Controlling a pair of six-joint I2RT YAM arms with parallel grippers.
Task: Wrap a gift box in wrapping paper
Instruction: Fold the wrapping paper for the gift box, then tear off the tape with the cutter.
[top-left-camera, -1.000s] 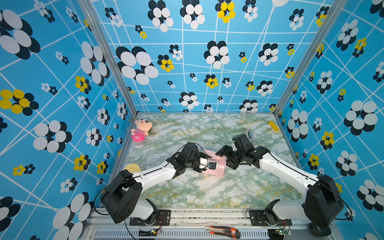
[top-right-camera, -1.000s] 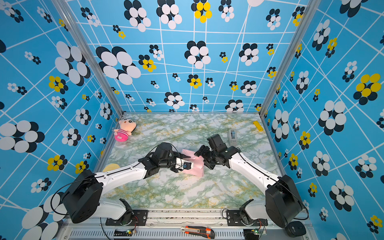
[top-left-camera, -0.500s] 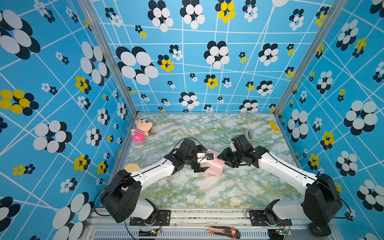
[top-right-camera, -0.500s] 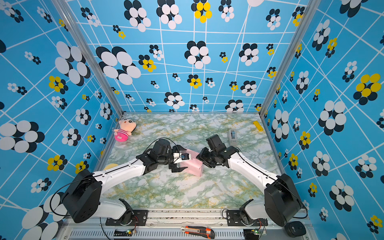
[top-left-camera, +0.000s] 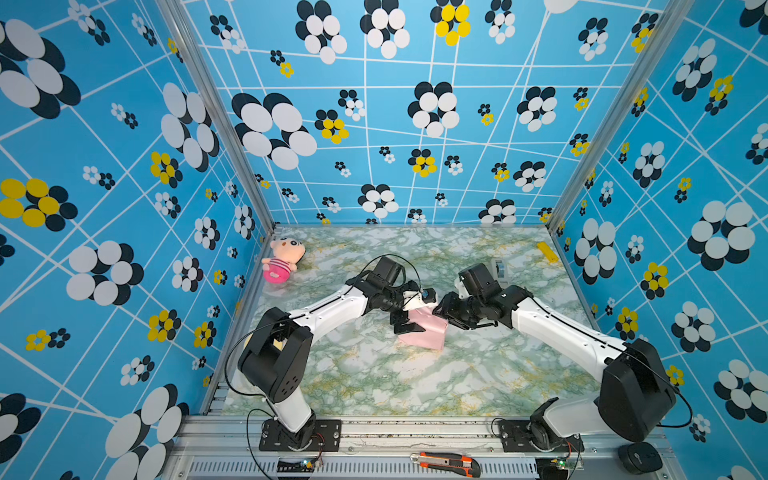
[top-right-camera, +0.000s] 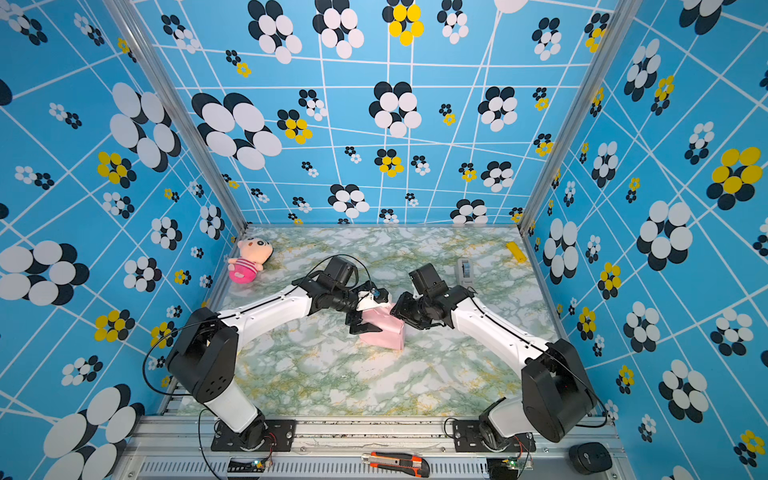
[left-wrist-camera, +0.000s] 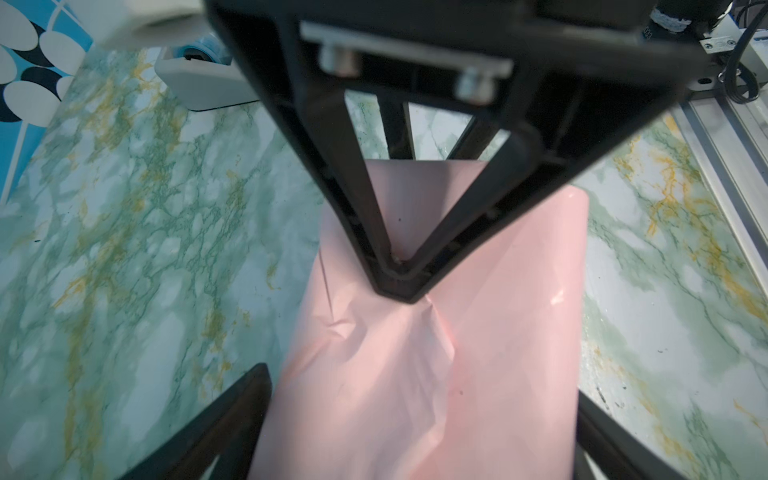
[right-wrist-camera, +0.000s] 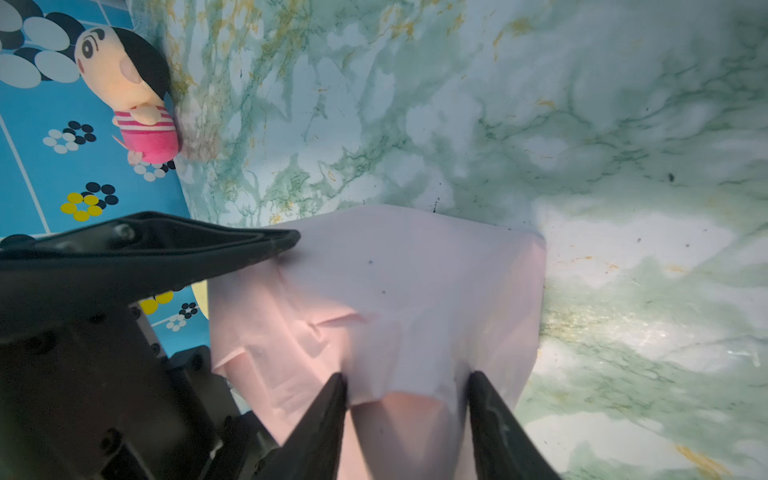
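As wrapping paper (top-left-camera: 424, 334) looks thin and crease-prone, right gripper (right-wrist-camera: 407, 376) pinches its end fold; left gripper (left-wrist-camera: 419, 390) spread wide.

We get bright, even light from above in both top views, sharp across the desk (top-left-camera: 374, 374), with only soft shadows beside the paper (top-left-camera: 426, 338) and walls (top-left-camera: 104, 208) stretched toward the edges. Our wrist views are dimmer and softer: anything close to the lens blurs, and glare streaks the desk.

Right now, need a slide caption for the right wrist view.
Right gripper pinching pink wrapping paper on the marble table, plush doll by the wall.
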